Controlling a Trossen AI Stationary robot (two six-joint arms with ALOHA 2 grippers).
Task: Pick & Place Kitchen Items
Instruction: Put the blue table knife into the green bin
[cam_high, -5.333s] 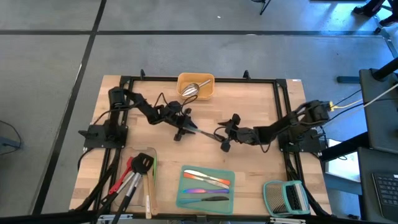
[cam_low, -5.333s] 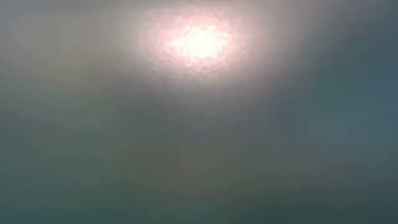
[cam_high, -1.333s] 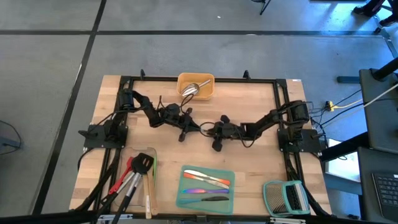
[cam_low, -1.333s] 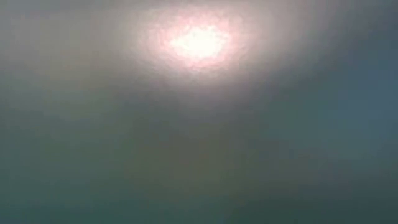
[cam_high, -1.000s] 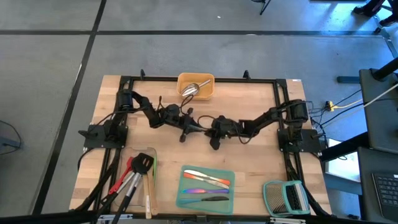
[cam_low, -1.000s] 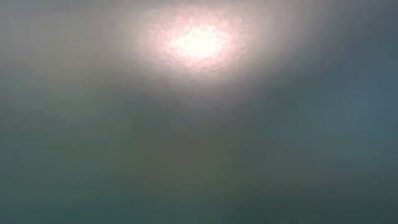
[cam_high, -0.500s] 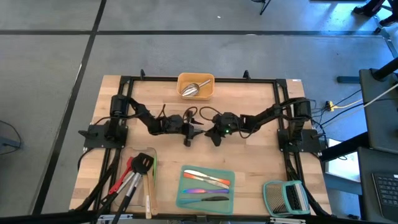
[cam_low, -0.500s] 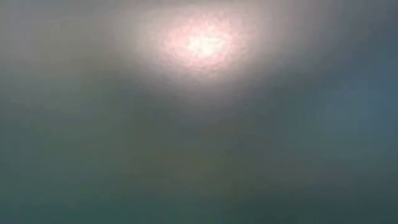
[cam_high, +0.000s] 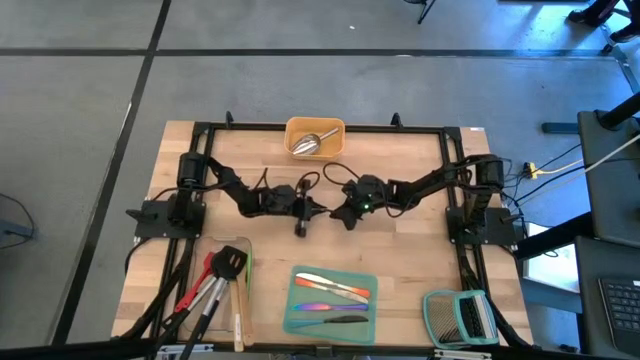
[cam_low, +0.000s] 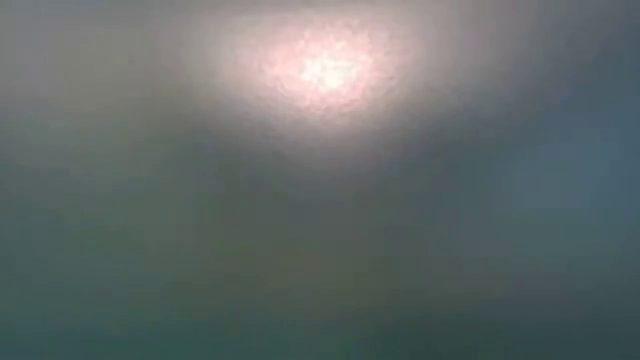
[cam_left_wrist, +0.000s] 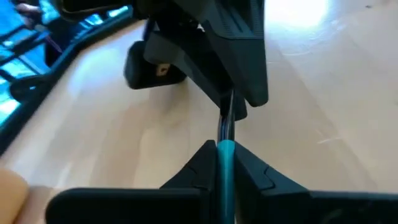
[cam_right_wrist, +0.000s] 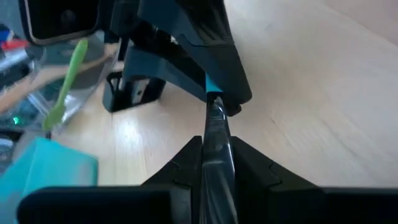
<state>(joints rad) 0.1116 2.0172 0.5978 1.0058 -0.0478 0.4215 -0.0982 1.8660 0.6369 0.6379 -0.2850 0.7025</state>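
Observation:
In the middle of the table my two grippers meet tip to tip over one slim utensil. It has a teal handle and a dark glossy end. My left gripper comes in from the table's left and is shut on the teal part. My right gripper comes in from the right and is shut on the dark part. Only a short stretch of the utensil shows between them. The low view shows nothing but haze. My left gripper pinches the utensil's teal handle between its two fingers. The fingers lie level, come from the table's left and run along the utensil. The utensil runs on into the other gripper, above the tabletop. My right gripper pinches the utensil's dark glossy end between its two fingers. The fingers lie level, come from the table's right and run along the utensil. The teal end sits in the left gripper's fingers.
A yellow tray with a steel scoop stands at the far middle. A clear tray with long-handled tools lies near left. A teal tray with cutlery lies near middle, and a green-framed rack near right.
My right gripper has gone toward the table's left and a little toward its far edge, up to my left gripper. My left arm has drawn its elbow toward the near edge, and its gripper has shifted slightly right. The two grippers now stand tip to tip.

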